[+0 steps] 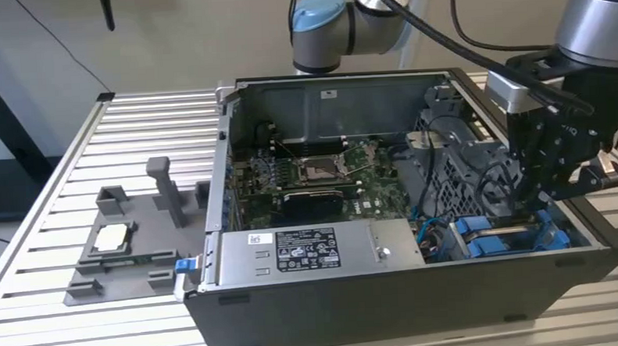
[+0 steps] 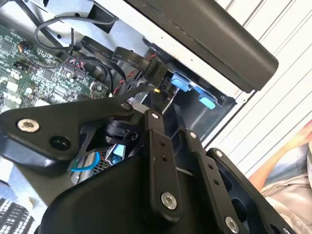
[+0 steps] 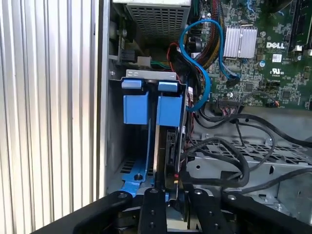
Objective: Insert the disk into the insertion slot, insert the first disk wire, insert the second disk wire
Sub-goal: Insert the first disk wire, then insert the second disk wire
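Note:
The open computer case [image 1: 398, 294] stands on the slatted table. At the exterior view's right, the insertion slot [image 3: 127, 161] is a drive bay with blue plastic tabs [image 3: 135, 108] along its top. The disk [image 3: 170, 146] stands edge-on in the bay beside a blue carrier rail [image 3: 168, 111]. My gripper [image 3: 171, 189] hangs just over the bay [image 1: 499, 239]. It is part open, with its fingers at the top edge of the disk. In the exterior view the black gripper body [image 1: 546, 163] hides the fingertips.
A grey labelled power-supply box [image 1: 302, 251] sits along the case's front wall. The green motherboard [image 1: 320, 180] has a square socket. A blue cable [image 3: 204, 63] and black cable bundles [image 3: 234, 156] loop beside the bay. A grey fixture [image 1: 124, 243] lies on the table [image 1: 59, 176].

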`<state>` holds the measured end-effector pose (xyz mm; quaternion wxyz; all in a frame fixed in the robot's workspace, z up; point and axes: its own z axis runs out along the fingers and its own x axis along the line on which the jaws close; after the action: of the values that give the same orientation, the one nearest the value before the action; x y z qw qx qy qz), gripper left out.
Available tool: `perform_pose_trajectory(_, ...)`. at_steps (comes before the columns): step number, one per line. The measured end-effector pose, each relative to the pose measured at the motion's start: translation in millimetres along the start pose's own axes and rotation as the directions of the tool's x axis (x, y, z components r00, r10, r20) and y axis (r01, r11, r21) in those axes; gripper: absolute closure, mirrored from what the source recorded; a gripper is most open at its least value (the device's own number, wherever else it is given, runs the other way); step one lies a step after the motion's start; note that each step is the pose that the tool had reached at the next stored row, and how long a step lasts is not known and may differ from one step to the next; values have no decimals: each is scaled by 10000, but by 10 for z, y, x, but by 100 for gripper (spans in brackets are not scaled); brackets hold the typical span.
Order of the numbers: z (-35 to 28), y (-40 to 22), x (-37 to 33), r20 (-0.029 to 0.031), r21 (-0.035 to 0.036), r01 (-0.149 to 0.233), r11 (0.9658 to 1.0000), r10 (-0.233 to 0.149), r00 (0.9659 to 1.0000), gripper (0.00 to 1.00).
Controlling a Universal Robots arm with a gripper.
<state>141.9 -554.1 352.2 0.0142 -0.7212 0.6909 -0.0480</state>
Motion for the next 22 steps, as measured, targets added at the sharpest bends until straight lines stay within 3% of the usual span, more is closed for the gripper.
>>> perform_pose_trajectory(5,-3,-3,0,-2,-16,3,10000,-3,10000,74)
perform_pose_trajectory(7,-4,-11,1,5,-91,6,10000,-6,10000,74)
perform_pose_trajectory(10,-2,-32,2,21,-282,13,9996,-12,10000,74)
perform_pose_trajectory(16,-26,-71,6,72,-475,20,9989,-16,10000,74)
perform_pose_trajectory(22,-114,-97,12,127,-489,18,9988,-11,9999,74)
